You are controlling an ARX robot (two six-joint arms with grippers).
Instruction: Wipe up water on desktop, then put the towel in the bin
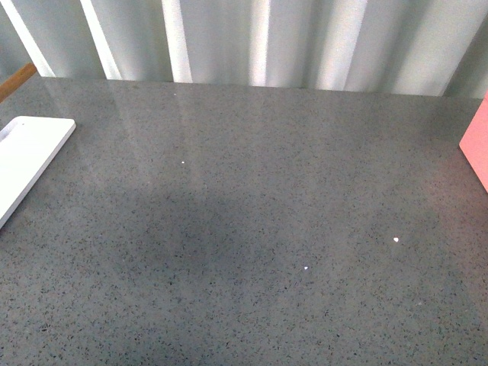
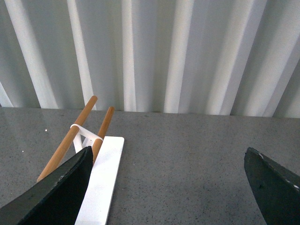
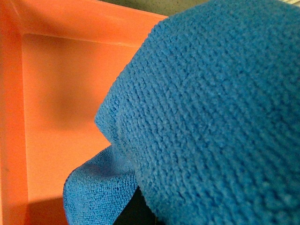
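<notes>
Disposal was judged to be the step in hand: the towel (image 3: 211,117) was seen bunched close to the right wrist camera, hanging above the inside of the orange bin (image 3: 61,79), while no puddle could be made out on the desktop (image 1: 244,229). Release over the bin was judged to be called for next. The right gripper was clamped on the cloth. The left gripper (image 2: 168,159) was held wide apart and empty above the desktop, near the white tray (image 2: 105,178) and its wooden rods (image 2: 70,136).
</notes>
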